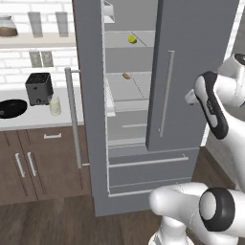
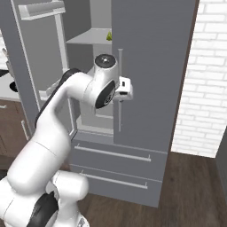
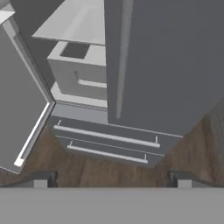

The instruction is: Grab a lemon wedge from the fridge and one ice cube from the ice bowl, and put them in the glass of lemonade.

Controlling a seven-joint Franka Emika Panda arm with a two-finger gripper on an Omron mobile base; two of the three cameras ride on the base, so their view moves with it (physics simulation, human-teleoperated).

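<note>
The fridge stands with its left door swung open and its right door shut. On an upper shelf inside lies the lemon wedge, small and yellow-green, whose tip also peeks past the door edge. On the counter to the left, the glass of lemonade stands beside the toaster, with the black ice bowl further left. The ice cube is not discernible in the bowl. My gripper is open and empty, its fingertips wide apart. It hangs before the shut right door, looking down at the drawers.
A small brown oblong food item lies on the middle shelf. The open door's long handle juts out to the left. A black toaster is on the counter, with brown cabinets below. A white brick wall flanks the fridge's right.
</note>
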